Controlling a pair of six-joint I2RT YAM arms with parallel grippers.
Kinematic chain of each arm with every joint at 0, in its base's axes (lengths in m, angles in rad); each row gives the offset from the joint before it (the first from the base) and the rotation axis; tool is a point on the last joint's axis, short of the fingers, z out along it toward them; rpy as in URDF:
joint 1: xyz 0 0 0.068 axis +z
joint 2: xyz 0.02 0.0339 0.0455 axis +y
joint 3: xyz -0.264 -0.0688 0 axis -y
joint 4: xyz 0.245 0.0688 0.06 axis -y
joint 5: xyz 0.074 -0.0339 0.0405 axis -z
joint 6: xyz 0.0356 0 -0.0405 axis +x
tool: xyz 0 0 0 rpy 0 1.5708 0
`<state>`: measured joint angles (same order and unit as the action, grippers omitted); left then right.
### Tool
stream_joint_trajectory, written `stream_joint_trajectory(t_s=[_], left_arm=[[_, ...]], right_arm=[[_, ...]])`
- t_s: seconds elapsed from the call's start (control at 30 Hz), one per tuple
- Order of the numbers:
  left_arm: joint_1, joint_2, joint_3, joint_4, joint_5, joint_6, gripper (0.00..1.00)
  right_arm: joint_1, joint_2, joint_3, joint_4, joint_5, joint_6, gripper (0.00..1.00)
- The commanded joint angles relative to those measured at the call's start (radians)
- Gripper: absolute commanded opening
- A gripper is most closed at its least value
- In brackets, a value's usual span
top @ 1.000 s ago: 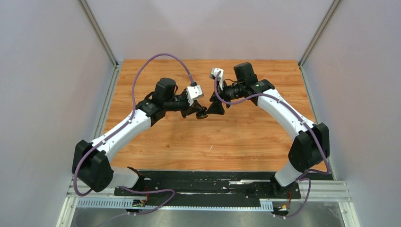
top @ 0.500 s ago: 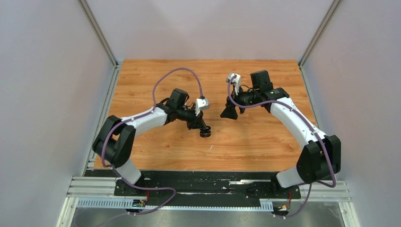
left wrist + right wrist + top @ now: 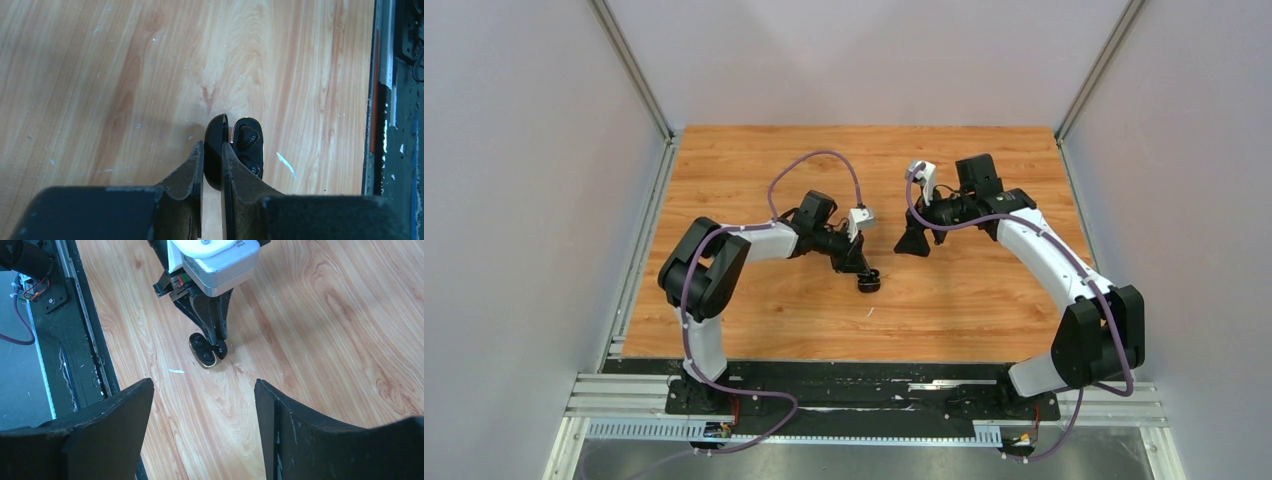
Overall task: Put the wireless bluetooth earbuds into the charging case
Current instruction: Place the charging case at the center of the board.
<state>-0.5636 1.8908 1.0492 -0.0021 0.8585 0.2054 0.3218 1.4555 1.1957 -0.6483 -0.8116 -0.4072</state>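
A small black charging case (image 3: 216, 131) stands open; its gold-rimmed base (image 3: 248, 125) lies to the right of the upright lid. Two glossy black earbuds (image 3: 247, 137) sit in the base's wells. My left gripper (image 3: 212, 150) is shut on the case's lid, holding it at or just above the wood. The top view shows the case (image 3: 869, 284) under the left gripper (image 3: 864, 272). The right wrist view shows the case (image 3: 203, 352) and the left gripper (image 3: 216, 335) ahead. My right gripper (image 3: 204, 390) is open and empty, raised behind the case (image 3: 912, 243). No white earbuds are in view.
The wooden table (image 3: 984, 300) has a small white fleck (image 3: 176, 371) near the case. A black rail (image 3: 864, 385) runs along the near edge. Grey walls enclose the left, right and back sides.
My left arm has swung toward the near right and down, carrying the case from beside the right gripper to the table. My right gripper has drawn back to the right.
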Motion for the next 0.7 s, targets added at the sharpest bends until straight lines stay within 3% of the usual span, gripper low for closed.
stream_joint_trajectory(t_s=[0.0, 0.37, 0.67], left_arm=[[-0.002, 0.031, 0.063, 0.029, 0.002, -0.012, 0.17], [0.019, 0.037, 0.092, 0.033, -0.037, -0.036, 0.41], [0.073, -0.039, 0.163, -0.042, -0.030, -0.054, 0.45]], right_arm=[[-0.009, -0.015, 0.006, 0.023, 0.003, -0.016, 0.73], [-0.018, 0.007, 0.014, 0.023, 0.008, -0.021, 0.73], [-0.027, 0.005, 0.011, 0.031, 0.031, -0.024, 0.73]])
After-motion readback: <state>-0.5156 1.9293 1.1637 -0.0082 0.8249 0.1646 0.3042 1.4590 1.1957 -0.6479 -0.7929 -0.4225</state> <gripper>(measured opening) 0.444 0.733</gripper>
